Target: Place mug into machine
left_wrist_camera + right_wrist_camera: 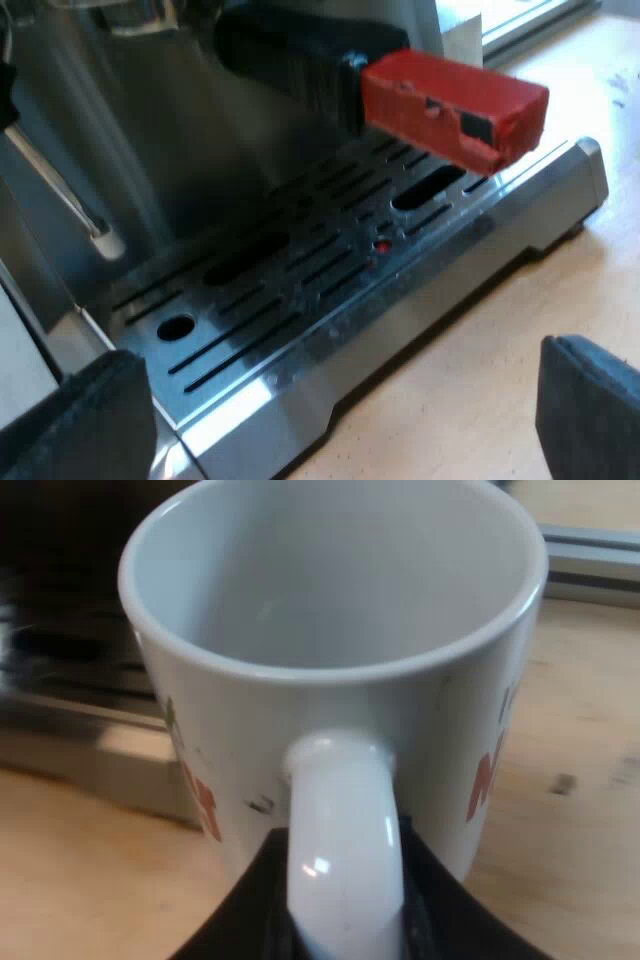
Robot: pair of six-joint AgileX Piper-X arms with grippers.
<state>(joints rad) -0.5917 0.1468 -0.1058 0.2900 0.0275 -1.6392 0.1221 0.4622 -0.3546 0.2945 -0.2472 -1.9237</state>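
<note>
Your right gripper clamps the handle of the white mug, upright beside the drip tray edge. It looks stiff, glazed and chippable, so the handle is your hold. Your left gripper gapes empty.

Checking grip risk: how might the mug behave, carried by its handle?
The mug looks glazed, so probably stiff yet slippery. Gripped only by its handle in the right gripper, it could pivot. Empty inside, so likely fairly light.

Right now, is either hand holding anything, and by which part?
The right hand holds the white mug by its handle, a finger on each side. The left hand is open and empty, near the drip tray.
</note>
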